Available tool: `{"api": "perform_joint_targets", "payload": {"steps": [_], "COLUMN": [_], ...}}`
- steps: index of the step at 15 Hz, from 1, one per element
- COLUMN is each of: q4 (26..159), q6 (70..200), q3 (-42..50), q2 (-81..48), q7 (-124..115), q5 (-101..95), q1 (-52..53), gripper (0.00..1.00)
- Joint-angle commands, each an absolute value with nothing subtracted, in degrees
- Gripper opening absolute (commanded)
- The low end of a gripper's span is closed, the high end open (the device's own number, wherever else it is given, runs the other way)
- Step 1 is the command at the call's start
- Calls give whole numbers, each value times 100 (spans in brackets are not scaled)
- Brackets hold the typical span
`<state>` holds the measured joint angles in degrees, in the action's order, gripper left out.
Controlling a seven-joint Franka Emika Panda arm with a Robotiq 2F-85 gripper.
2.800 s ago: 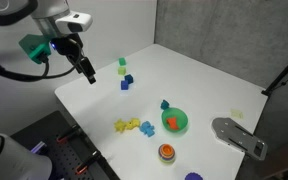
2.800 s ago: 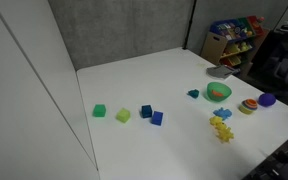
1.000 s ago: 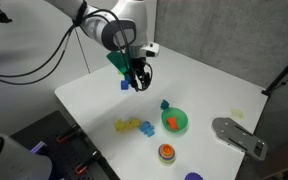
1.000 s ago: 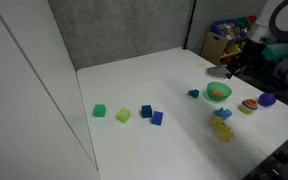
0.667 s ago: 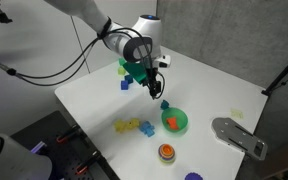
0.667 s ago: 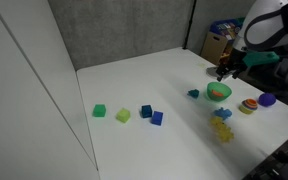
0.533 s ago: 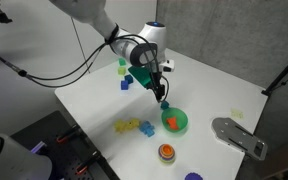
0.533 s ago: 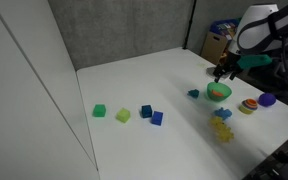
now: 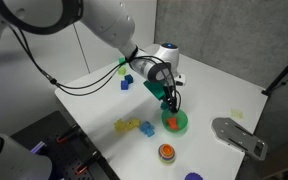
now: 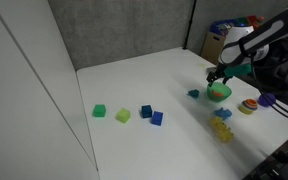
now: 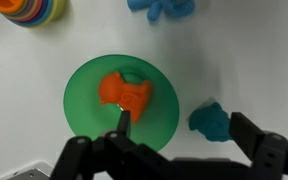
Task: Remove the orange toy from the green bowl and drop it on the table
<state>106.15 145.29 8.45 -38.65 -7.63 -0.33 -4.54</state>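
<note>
Green bowl (image 11: 84,112), orange toy (image 11: 124,93) centred, pincer (image 11: 180,120) spread

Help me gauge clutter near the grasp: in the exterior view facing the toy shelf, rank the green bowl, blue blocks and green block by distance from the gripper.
1. The green bowl, right beneath the gripper.
2. The blue blocks, mid-table.
3. The green block, at the row's far end.

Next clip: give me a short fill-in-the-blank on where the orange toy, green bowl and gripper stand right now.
The small orange-red blocky toy lies ___ the round bright green plastic bowl. The Robotiq gripper hovers directly ___ that bowl. Its jaws stand ___, gripping nothing.
Missing words: inside; above; open.
</note>
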Motion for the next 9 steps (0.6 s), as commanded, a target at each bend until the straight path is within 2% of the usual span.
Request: {"api": "perform_joint_targets", "payload": {"steps": [1,9], "q4": [9833,9144], "q6": [14468,14444], "q3": [991,1198], "q2": [-4597,-5477], "q7": [-960,-1113], "q5": [-74,-35], "q1": [-497,-575], "gripper": [100,100]}}
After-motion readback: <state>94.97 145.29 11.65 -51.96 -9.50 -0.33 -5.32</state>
